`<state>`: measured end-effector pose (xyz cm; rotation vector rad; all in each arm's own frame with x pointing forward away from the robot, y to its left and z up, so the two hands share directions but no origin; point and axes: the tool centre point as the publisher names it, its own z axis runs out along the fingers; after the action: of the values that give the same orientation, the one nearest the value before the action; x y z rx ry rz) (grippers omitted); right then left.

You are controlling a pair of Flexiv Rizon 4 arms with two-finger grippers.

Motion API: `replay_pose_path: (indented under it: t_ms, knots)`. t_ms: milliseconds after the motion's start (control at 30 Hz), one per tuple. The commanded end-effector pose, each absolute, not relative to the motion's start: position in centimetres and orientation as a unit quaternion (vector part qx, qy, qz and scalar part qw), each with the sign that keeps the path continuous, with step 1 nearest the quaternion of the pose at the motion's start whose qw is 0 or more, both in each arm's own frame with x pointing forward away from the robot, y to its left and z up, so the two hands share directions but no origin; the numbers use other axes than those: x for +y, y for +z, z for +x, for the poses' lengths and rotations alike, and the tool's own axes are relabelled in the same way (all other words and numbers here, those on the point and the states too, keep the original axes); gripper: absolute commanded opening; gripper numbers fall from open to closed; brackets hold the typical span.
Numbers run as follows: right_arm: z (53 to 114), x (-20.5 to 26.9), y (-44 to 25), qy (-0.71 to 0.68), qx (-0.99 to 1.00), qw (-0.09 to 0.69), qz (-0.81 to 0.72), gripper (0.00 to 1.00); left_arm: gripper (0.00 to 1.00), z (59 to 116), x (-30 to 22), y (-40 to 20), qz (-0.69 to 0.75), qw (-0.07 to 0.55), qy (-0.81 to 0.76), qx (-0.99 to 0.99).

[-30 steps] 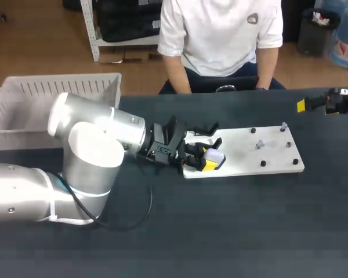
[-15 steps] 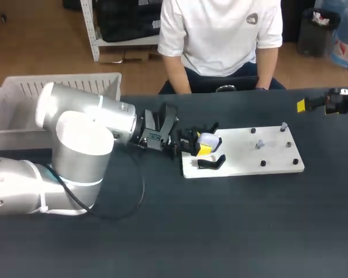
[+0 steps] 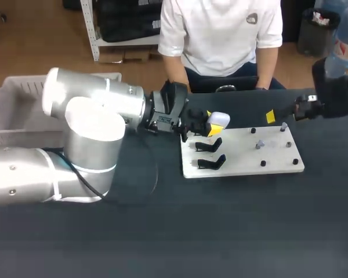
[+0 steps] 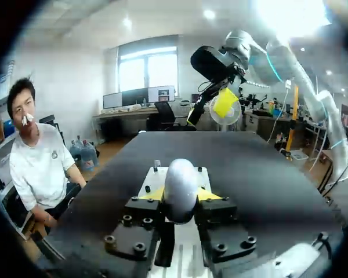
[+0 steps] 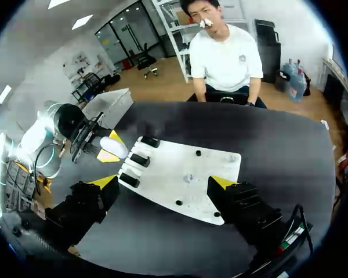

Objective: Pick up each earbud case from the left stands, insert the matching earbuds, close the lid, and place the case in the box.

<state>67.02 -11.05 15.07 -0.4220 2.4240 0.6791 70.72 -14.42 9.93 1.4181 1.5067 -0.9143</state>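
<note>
The left jaws are clamped on the white earbud case (image 4: pixel 180 188), one yellow tip (image 4: pixel 152 194) pressed to each side of it and its rounded end sticking out ahead of them. In the head view the earbud case (image 3: pixel 217 120) hangs in the air over the rear left corner of the white board (image 3: pixel 243 155), above and just behind the black stands (image 3: pixel 209 145), touching none of them. The left arm (image 3: pixel 98 116) comes in across the desk (image 3: pixel 220 226) from the left, with the white slatted box (image 3: pixel 11 107) behind it at the far left corner. The right jaws stand wide apart and hold nothing. In the right wrist view their two yellow tips (image 5: pixel 105 181) flank the near edge of the board (image 5: pixel 185 174), well above it. From there the case (image 5: pixel 113 148) shows beside the row of stands (image 5: pixel 140 159). Small dark pegs (image 3: pixel 263 163) dot the right half of the board. The right arm (image 3: pixel 336 95) hovers over the desk's far right corner.
</note>
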Motion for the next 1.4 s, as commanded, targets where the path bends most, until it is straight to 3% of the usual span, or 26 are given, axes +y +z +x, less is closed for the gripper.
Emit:
replay_pose_path:
  t_ms: [33,700,1200,1400]
  knots:
    - [66.2,-9.5,14.8,0.251,0.912,0.284,-0.160,1.00,0.00,71.3,-15.8,10.3,0.573,0.430,-0.372,0.590]
    - [67.7,-6.6,13.3,0.281,0.905,0.256,-0.193,1.00,0.00,69.0,-18.5,12.0,0.606,0.432,-0.393,0.541]
    - [68.5,-7.4,14.2,0.263,0.905,0.268,-0.198,1.00,0.00,67.6,-18.1,12.0,0.608,0.429,-0.407,0.530]
    - [68.1,-9.1,15.4,0.185,0.920,0.284,-0.197,1.00,0.00,67.6,-17.5,12.3,0.565,0.453,-0.443,0.528]
